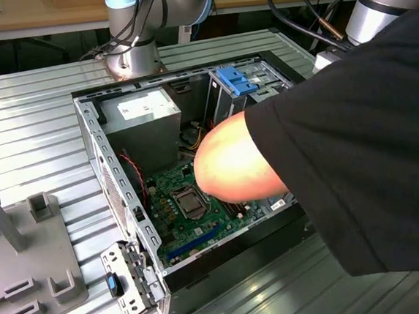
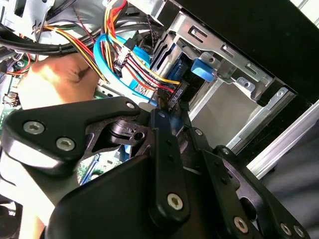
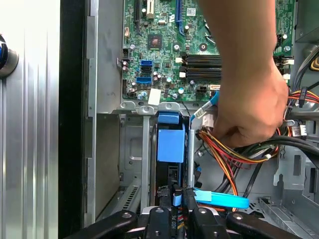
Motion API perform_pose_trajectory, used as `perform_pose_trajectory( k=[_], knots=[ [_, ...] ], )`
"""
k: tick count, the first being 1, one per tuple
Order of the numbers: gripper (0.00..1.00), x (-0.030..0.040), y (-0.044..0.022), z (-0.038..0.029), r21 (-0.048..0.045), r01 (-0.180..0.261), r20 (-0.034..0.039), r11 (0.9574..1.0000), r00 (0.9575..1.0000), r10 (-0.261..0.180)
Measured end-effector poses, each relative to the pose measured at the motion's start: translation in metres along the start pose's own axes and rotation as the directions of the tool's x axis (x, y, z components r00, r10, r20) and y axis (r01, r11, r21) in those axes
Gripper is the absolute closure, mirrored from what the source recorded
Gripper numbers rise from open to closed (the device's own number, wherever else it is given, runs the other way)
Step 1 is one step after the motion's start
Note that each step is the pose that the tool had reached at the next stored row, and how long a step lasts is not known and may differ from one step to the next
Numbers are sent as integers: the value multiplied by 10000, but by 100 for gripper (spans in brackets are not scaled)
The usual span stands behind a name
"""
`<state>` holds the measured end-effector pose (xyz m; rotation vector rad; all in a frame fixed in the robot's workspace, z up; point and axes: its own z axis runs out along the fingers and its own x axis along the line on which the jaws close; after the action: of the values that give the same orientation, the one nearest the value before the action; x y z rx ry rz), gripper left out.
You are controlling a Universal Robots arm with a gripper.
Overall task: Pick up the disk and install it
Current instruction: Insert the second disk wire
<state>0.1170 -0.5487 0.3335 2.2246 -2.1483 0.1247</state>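
- Your gripper (image 3: 178,199) sits at the mouth of the drive bay, its fingers (image 3: 174,215) drawn close together around the rear edge of the disk (image 3: 171,144).
- The disk stands on edge inside the bay of the computer case (image 1: 90,131), on the desk (image 1: 30,121).
- Beyond it, a person's hand (image 3: 249,107) holds the coloured cable bundle (image 3: 224,147).
- Farther on, you see the green motherboard (image 3: 159,55).

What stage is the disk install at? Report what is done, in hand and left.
Done: the disk already sits in the drive bay of the open case.
In hand: the robot's hand is at the disk's end; whether it grips cannot be told. A person's hand holds the cable bundle beside the bay.
Left: the pictures do not confirm that the disk is fully seated.
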Motion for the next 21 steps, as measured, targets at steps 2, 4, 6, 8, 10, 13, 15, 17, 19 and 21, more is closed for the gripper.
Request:
perform_pose_trajectory(
  k=[2, 4, 6, 8, 10, 13, 15, 17, 19, 21],
  knots=[
    [77, 0, 0, 0, 0, 0, 0, 10000, 10000, 0],
    [77, 0, 0, 0, 0, 1, 0, 10000, 10000, -1],
    [77, 0, 0, 0, 1, 1, 0, 10000, 10000, -1],
    [77, 0, 0, 0, 0, 1, 0, 10000, 10000, -1],
    [77, 0, 0, 0, 0, 0, 0, 10000, 10000, 0],
    [77, 0, 0, 0, 0, 0, 0, 10000, 10000, 0],
    [77, 0, 0, 0, 0, 0, 0, 10000, 10000, 0],
    [77, 0, 0, 0, 0, 0, 0, 10000, 10000, 0],
    [77, 0, 0, 0, 0, 0, 0, 10000, 10000, 0],
    [77, 0, 0, 0, 1, 0, 0, 10000, 10000, 0]
  ],
)
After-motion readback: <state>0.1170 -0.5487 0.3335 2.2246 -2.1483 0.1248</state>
